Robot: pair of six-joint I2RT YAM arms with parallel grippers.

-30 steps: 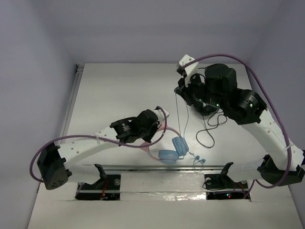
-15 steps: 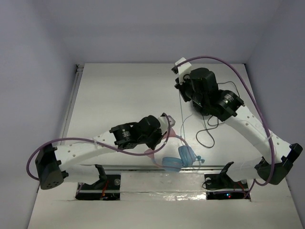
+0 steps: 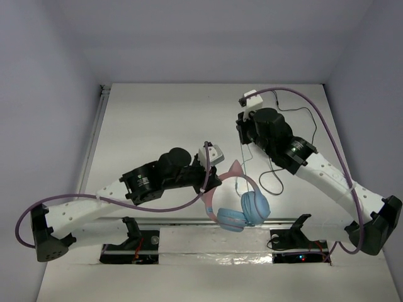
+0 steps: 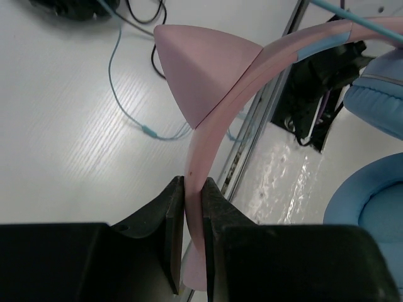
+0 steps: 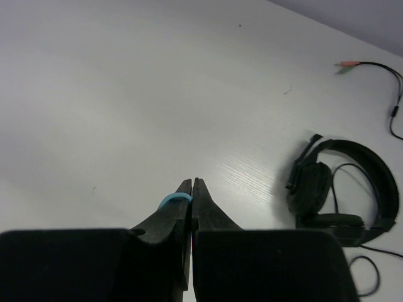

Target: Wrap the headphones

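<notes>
Rotated since before: pink cat-ear, blue-cupped headphones [image 3: 252,206]. My left fingers [image 4: 176,220] clamp headband [image 4: 201,145] as anchor; right fingers [image 5: 191,207] pinch thin blue cable [image 5: 171,200] for winding.

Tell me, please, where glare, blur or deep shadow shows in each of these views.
Top external: even light, glare only on the shiny strip by the arm bases. Left wrist: the headband is sharp, the near earcup soft, the table bright. Right wrist: the jaws are an unlit black mass; the black headphones read fairly clear.
</notes>
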